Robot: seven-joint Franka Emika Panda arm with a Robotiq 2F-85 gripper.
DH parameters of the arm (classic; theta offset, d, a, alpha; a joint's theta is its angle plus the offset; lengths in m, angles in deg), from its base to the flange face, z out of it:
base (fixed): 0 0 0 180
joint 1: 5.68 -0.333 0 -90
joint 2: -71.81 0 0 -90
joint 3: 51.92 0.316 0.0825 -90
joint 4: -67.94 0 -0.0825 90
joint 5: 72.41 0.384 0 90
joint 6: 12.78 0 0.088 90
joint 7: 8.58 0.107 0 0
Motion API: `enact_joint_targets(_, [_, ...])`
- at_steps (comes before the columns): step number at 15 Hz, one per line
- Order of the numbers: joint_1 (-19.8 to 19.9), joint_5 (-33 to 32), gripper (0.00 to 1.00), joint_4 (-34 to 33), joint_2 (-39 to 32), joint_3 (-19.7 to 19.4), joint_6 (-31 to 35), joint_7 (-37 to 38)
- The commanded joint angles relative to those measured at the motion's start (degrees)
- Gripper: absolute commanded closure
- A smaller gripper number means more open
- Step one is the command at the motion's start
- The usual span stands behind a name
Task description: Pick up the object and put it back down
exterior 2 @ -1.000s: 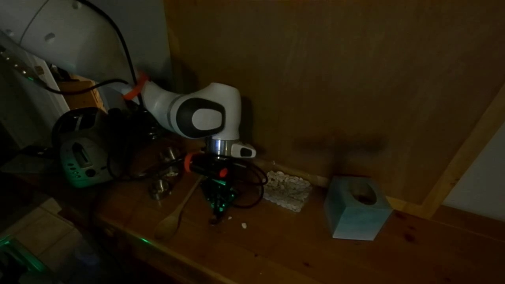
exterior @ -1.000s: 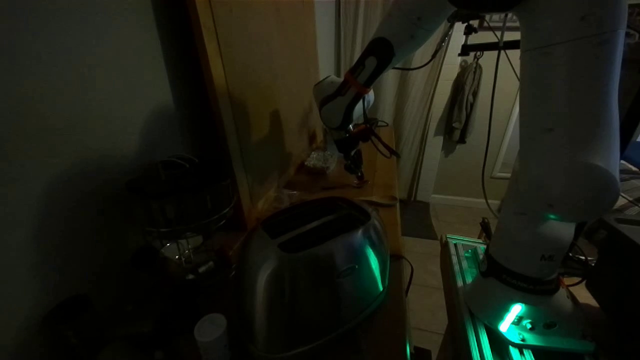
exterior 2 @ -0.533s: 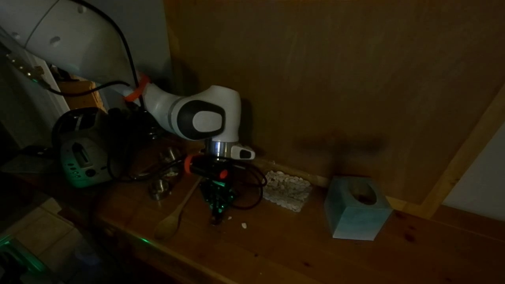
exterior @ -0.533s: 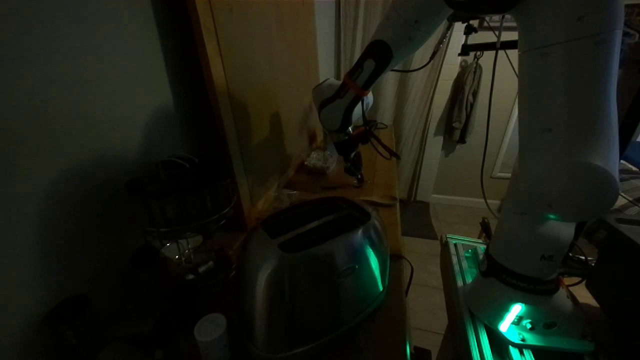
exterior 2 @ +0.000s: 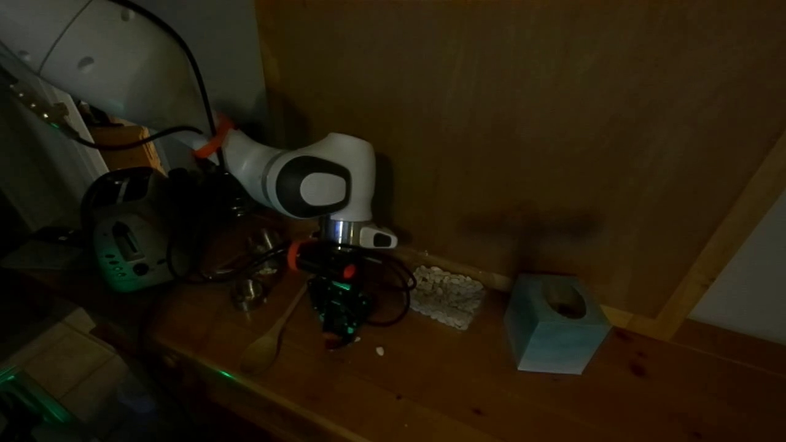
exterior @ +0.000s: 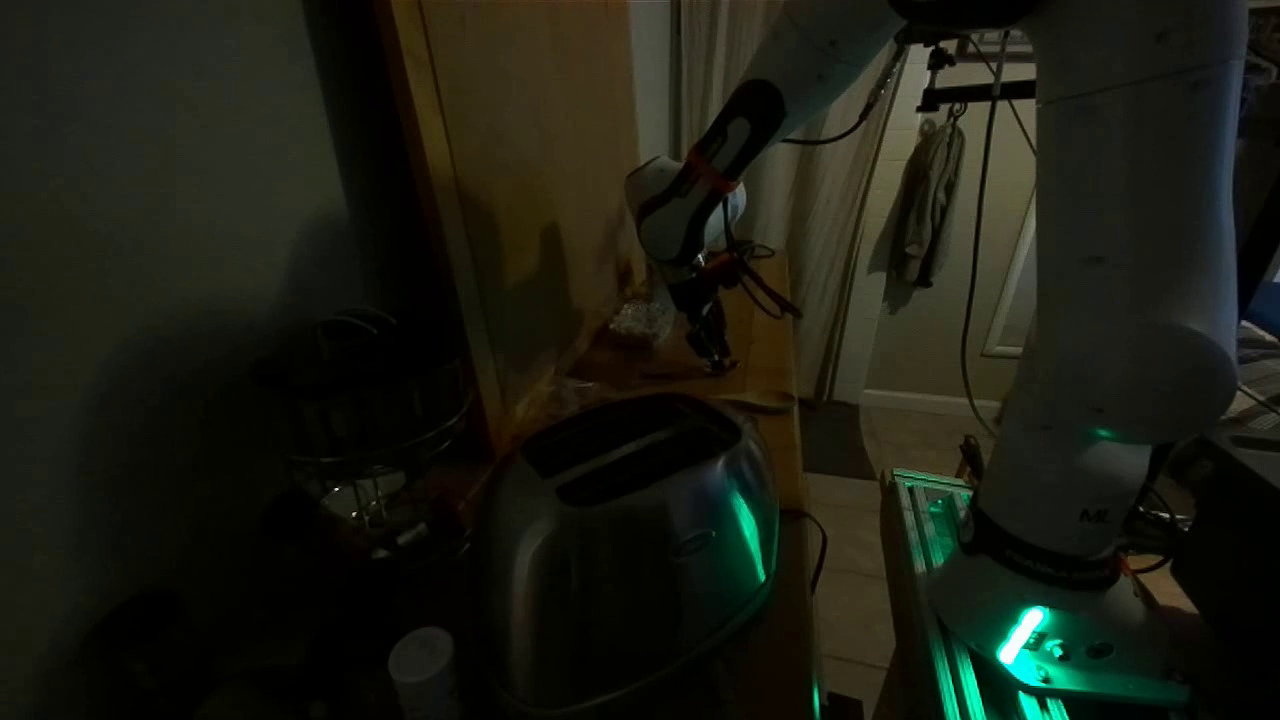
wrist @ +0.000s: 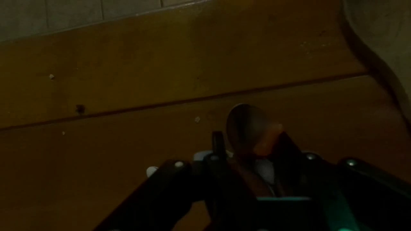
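A shiny metal spoon lies on the wooden counter in the wrist view, its bowl between my fingers; its handle is mostly hidden under the gripper. My gripper is low over the counter, its dark fingers standing apart on either side of the spoon. The left finger shows a narrow gap to the bowl; whether the right one touches it is too dark to tell. The gripper also shows in both exterior views, pointing down close to the counter. The spoon is not clearly distinguishable there.
A wooden spoon lies beside the gripper, near the counter's front edge. White pieces lie close by. A tray of white pieces and a blue tissue box stand along the back. A metal cup and toaster stand nearby.
The arm sank slightly between one second and half a second ago. Since then my gripper's fingers have spread apart, looking wider in both exterior views, while the arm has stayed still.
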Motion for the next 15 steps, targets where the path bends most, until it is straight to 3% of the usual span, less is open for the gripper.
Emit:
enact_joint_targets(1, [1.3, 1.2, 0.74, -1.7, -0.7, 1.0, -1.5, -1.9])
enact_joint_targets(2, [1.3, 1.1, 0.75, -1.7, -0.7, 1.0, -1.4, -1.9])
enact_joint_targets(5, [1.4, 1.0, 0.93, -1.9, -0.6, 1.0, -1.3, -2.1])
enact_joint_targets(8, [1.4, 1.0, 0.98, -2.1, -0.7, 1.0, -1.4, -2.3])
enact_joint_targets(9, [1.4, 0.9, 0.92, -2.1, -0.6, 1.0, -1.5, -2.3])
enact_joint_targets(10, [1.4, 0.9, 0.72, -2.1, -0.6, 1.0, -1.5, -2.3])
enact_joint_targets(12, [1.3, 0.9, 0.65, -2.1, -0.5, 1.0, -1.5, -2.4])
enact_joint_targets(15, [1.3, 1.1, 0.43, -2.2, -0.3, 1.1, -1.5, -2.5])
